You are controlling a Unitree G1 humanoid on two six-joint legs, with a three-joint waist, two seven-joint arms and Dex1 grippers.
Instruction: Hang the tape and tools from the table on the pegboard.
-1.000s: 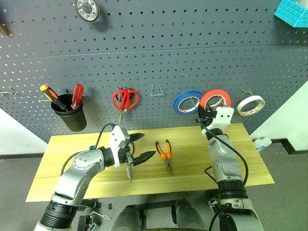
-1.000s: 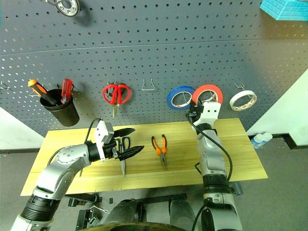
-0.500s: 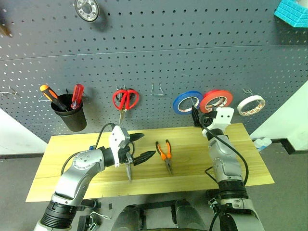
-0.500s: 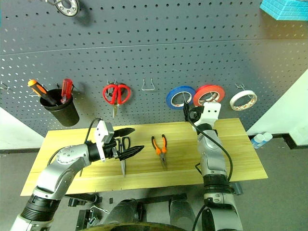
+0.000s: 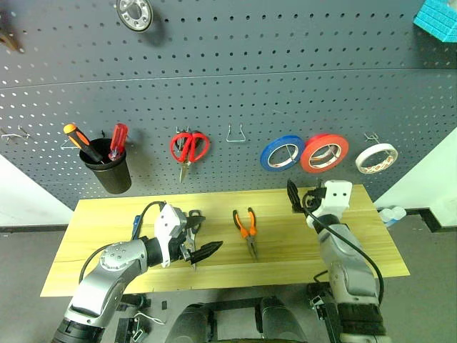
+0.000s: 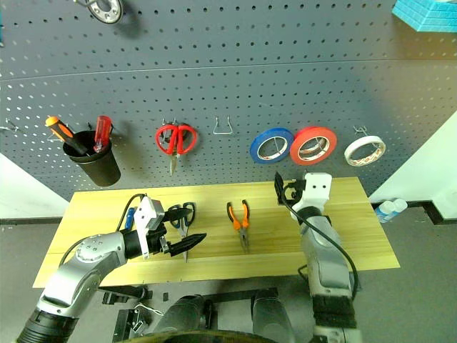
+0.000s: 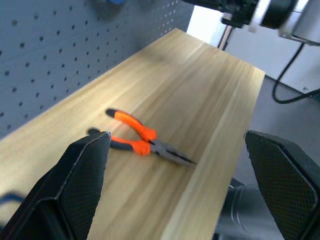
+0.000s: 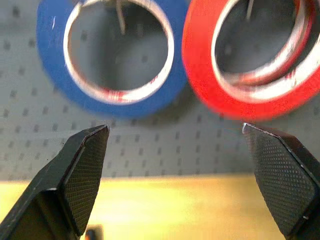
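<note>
Head views: the red tape [image 5: 325,153] hangs on a pegboard [image 5: 228,93] hook between a blue roll [image 5: 281,153] and a white roll [image 5: 375,158]. A black cup [image 5: 108,171] on the board holds 2 screwdrivers [image 5: 100,141]; red scissors [image 5: 189,148] hang beside it. On the table [image 5: 371,243] lie the pliers [image 5: 246,229], dark scissors [image 6: 183,218] and a blue-handled screwdriver [image 5: 136,226].

The right gripper [image 5: 303,200] hangs below the tapes, fingers spread, empty. The left gripper [image 5: 202,239] hovers over the dark scissors, fingers spread.

Left wrist view: wide fingers [image 7: 82,185] frame the pliers lying flat.

Right wrist view: spread fingers [image 8: 80,175] frame both the blue roll and the red tape on their hooks.
</note>
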